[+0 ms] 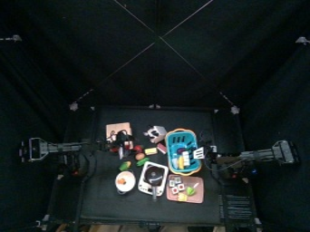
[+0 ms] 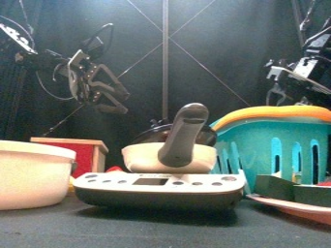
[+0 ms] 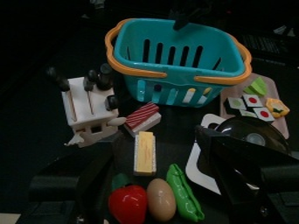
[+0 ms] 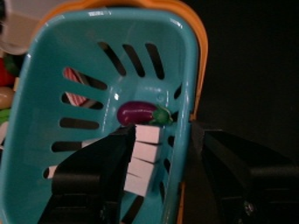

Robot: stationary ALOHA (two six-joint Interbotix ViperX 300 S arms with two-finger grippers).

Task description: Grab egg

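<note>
The egg [image 3: 162, 199], smooth, rounded and probably slippery, lies on the black worktop [image 3: 47, 131] between a tomato [image 3: 128, 203] and a pea pod [image 3: 184, 192], so pinching its narrow middle seems safest. The left claw [image 3: 158, 179] hangs released well above the worktop. The right claw [image 4: 158, 162] stands open over the teal basket [image 4: 70, 52]; black curtains enclose everything.
</note>
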